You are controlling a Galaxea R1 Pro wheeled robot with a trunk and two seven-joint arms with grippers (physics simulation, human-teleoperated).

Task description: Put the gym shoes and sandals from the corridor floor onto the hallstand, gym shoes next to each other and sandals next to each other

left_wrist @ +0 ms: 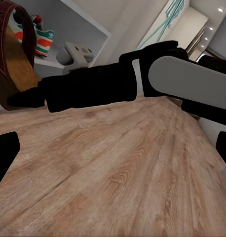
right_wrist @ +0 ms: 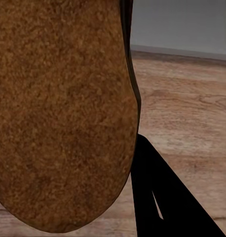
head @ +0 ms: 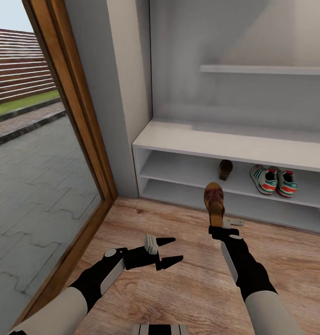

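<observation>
Two gym shoes sat side by side on the middle shelf of the hallstand, with one sandal on the same shelf a little to their left. A second sandal was clamped at its heel by the right gripper, toe pointing up toward the shelves, above the corridor floor. Nothing lay between the spread fingers of the left gripper, which hovered low over the planks near the glass door.
</observation>
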